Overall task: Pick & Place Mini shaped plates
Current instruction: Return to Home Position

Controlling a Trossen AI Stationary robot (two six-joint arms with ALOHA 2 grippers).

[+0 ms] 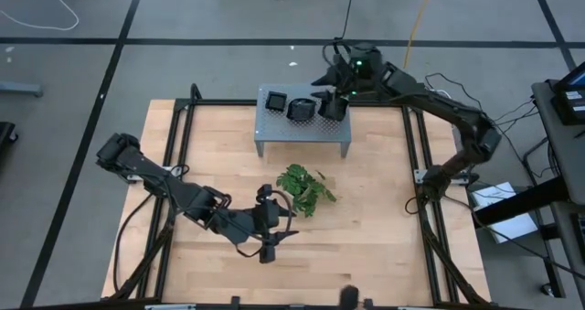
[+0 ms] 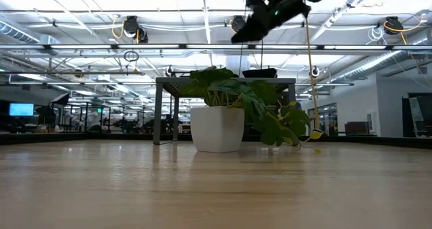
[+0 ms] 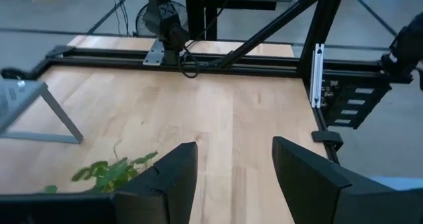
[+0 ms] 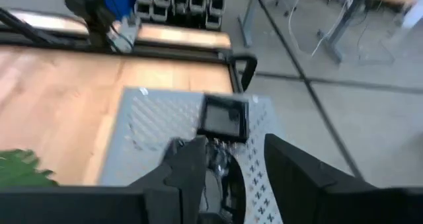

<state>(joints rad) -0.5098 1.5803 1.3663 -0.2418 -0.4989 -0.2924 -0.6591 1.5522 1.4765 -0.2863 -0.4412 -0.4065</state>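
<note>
Desk: pale wooden desk (image 1: 384,246), set in a black frame.
Stand: grey perforated metal stand (image 1: 297,133), at the far middle of the desk.
Plates: small glossy black plates, in a row on the stand's top along its far edge.
Plate, first: square black plate (image 1: 275,101), at the row's end nearer my left arm.
Plate, second: roundish black plate (image 1: 300,109), just beside the square one.
Plates, third: dark pile of plates (image 1: 332,109), at the end nearer my right arm, partly hidden.
Right claw (image 4: 231,145): released, fingers apart, grasping nothing; raised above the stand, over the pile end of the row.
Left claw (image 3: 234,151): released and empty; over the near middle of the desk, well apart from the stand.
Sprig: green leafy sprig (image 1: 306,187), on the desk between the stand and my left claw.
</note>
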